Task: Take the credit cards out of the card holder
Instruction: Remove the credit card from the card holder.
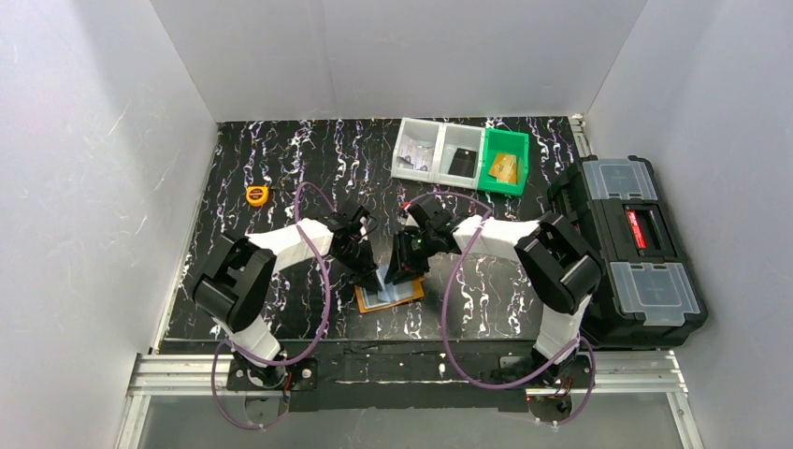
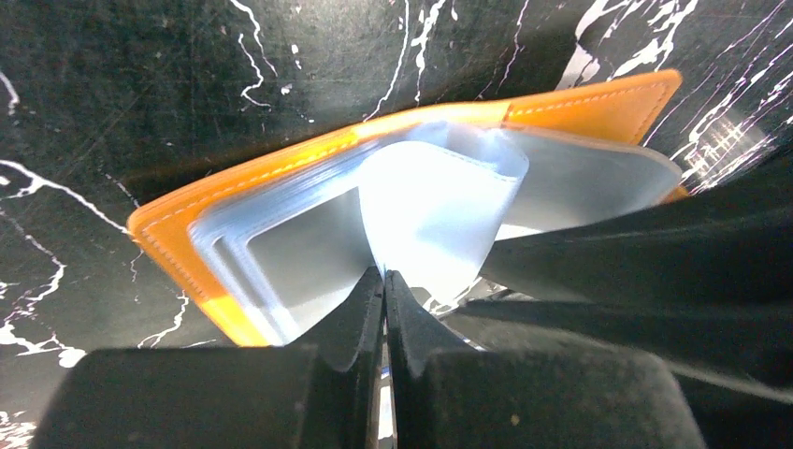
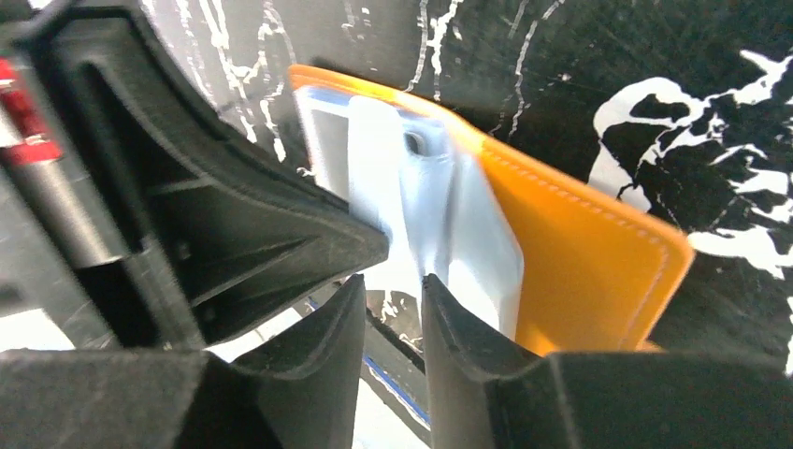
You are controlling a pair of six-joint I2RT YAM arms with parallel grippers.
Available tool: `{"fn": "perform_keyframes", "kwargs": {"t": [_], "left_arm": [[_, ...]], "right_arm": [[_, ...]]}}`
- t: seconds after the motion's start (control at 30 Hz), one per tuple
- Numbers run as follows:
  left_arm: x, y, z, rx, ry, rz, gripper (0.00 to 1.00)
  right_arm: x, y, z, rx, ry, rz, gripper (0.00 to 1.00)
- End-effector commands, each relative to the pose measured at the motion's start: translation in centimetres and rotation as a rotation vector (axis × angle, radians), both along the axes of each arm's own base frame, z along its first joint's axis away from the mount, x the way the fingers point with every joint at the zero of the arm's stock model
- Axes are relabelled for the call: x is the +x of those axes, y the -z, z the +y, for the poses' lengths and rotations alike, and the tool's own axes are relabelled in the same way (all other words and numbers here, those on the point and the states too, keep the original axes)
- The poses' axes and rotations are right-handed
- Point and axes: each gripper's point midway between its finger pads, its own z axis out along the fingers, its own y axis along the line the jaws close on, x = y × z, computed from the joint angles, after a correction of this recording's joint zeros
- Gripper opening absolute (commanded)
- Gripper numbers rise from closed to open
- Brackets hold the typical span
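Wallet [image 1: 388,296] lies open and flat on table [image 1: 281,168] near front edge, orange cover down, clear sleeves [image 2: 439,196] fanned upward. Left gripper [image 1: 372,279] down at wallet's left part, jaws pressed together at lower edge of one raised sleeve; pinching it or only touching, cannot tell. Right gripper [image 1: 404,273] just beside it over wallet's right part, jaws a narrow gap apart, gripping nothing visible. Cards inside sleeves: cannot tell. At back of table, three bins [image 1: 438,150] in a row, dark card [image 1: 461,162] in middle one. Tape measure [image 1: 256,195] well apart, far left. Toolbox [image 1: 631,248] beside table, right.
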Motion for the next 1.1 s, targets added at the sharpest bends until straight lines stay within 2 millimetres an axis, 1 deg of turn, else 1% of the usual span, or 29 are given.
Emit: {"fn": "perform_keyframes", "kwargs": {"t": [0.0,0.1,0.23,0.47,0.6,0.73,0.87,1.07], "left_arm": [[0.0,-1.2,0.5,0.007,0.009,-0.053,0.00],[0.0,-1.5,0.4,-0.006,0.019,-0.064,0.00],[0.4,-2.1,-0.2,-0.040,0.031,-0.092,0.01],[1.8,-3.5,-1.9,-0.104,0.054,-0.143,0.19],[2.3,-3.8,-3.0,-0.121,0.081,-0.152,0.24],[2.8,-4.1,-4.2,-0.137,0.098,-0.158,0.29],[3.4,-3.9,-5.1,-0.140,0.110,-0.152,0.34],[3.9,-2.4,-6.3,-0.130,0.136,-0.115,0.40]], "right_arm": [[1.7,-4.2,0.2,0.035,0.023,-0.095,0.39],[2.2,-5.1,-0.6,-0.001,0.041,-0.135,0.43],[2.5,-6.2,-1.8,-0.043,0.064,-0.179,0.47],[2.8,-8.3,-4.4,-0.106,0.102,-0.259,0.48],[2.6,-9.0,-5.7,-0.133,0.119,-0.287,0.48],[2.0,-9.0,-6.8,-0.152,0.128,-0.299,0.48],[1.6,-9.1,-7.9,-0.165,0.148,-0.311,0.48],[1.0,-9.1,-9.3,-0.184,0.166,-0.322,0.49]]}}
